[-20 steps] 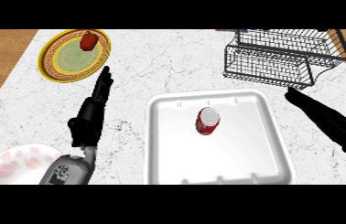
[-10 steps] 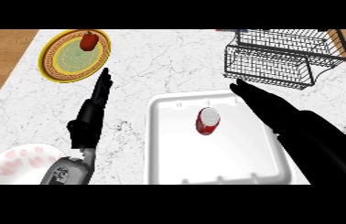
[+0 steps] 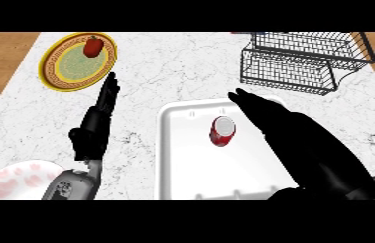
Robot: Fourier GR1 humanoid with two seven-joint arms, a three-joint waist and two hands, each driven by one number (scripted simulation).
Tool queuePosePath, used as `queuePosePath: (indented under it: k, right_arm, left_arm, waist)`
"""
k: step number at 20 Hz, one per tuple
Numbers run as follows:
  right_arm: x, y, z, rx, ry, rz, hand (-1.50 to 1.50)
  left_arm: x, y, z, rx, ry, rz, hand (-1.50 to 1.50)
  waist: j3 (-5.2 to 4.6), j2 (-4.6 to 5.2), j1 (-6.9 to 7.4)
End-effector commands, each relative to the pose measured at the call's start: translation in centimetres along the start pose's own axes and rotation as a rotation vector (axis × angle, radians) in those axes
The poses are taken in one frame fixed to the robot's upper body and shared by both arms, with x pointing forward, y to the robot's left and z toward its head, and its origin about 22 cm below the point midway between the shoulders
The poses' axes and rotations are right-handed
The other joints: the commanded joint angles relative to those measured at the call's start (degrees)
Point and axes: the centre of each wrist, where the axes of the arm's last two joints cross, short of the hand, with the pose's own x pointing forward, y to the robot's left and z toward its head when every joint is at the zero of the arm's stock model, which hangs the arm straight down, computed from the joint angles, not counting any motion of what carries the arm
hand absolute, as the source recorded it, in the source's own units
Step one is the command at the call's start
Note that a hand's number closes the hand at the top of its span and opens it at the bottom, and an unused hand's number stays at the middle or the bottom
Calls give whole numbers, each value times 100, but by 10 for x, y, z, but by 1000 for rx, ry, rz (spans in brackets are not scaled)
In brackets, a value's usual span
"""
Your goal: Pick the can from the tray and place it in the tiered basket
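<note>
A red can [image 3: 222,131] with a pale top stands in the white tray [image 3: 184,162] near its far middle. My right hand [image 3: 282,123] stretches over the tray's right side with straight fingers, just right of the can and not holding it. The black wire tiered basket [image 3: 300,61] stands at the far right of the counter. My left hand [image 3: 99,117] rests open on the counter left of the tray, fingers pointing away.
A yellow plate [image 3: 66,68] with a red fruit [image 3: 93,46] on it lies at the far left. A white and pink plate [image 3: 18,180] shows at the lower left corner. The marble counter's left edge meets a wooden floor.
My right hand has come in from the right edge to above the tray, close beside the can. The can, tray and left hand have stayed put.
</note>
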Motion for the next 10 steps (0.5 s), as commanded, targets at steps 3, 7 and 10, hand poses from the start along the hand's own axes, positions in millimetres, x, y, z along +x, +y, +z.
queuePosePath:
  k: [3,7,10]
  right_arm:
    - [12,-3,5,-11,165,101,-150]
    - [5,11,-2,2,189,153,-150]
    - [17,15,-17,6,180,178,-150]
  left_arm:
    - [-4,-11,2,12,3,5,0]
    - [-5,10,3,19,6,-19,0]
    - [6,7,-3,-12,-11,-9,0]
  waist:
    - [0,-8,-55]
    - [1,-4,-34]
    - [0,-1,1]
